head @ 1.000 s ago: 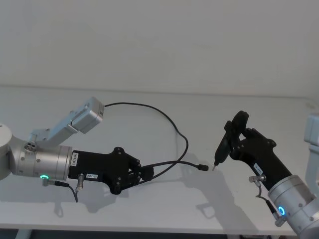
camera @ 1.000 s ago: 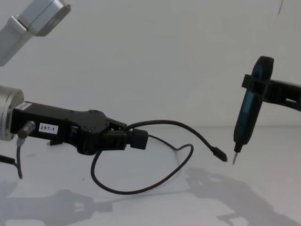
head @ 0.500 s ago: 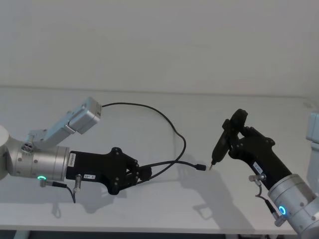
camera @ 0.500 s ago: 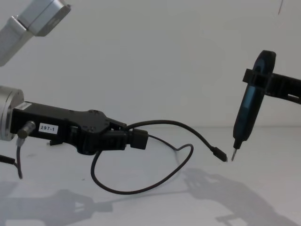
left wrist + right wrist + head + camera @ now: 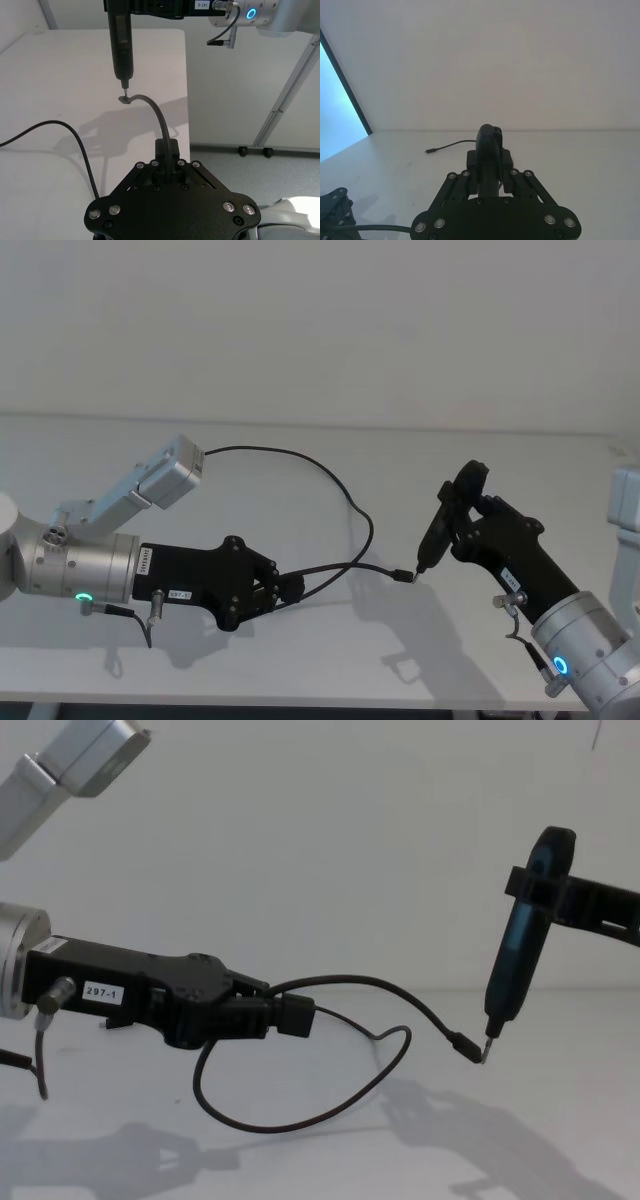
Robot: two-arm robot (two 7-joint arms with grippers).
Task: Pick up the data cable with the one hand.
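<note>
Chest view, read from the left: the left hand (image 5: pixel 290 1017), black with a white "297-1" label on its body, reaches in level above the white table (image 5: pixel 560 1120) with its jaws clamped on the data cable (image 5: pixel 300 1124) a short way back from the cable's free end. The cord hangs from the grip in a slack loop that sags toward the table, and in the head view the other run of the cable arcs away across the table behind the arm. From the grip the short free end sweeps rightward to a small black plug (image 5: pixel 466 1046) with a metal tip, held clear of the surface. At the right, the right hand (image 5: pixel 462 523) is closed around a slim dark pen-like tool (image 5: pixel 512 960), which hangs almost upright with its metal tip touching or just beside the plug; the left wrist view shows tip and plug meeting just as closely. By my judgement the pick-up is essentially done: the cable is gripped and its plug end is lifted off the table. What is left, if anything, is raising the trailing loop clear, and whether that loop rests on the surface I cannot tell.
</note>
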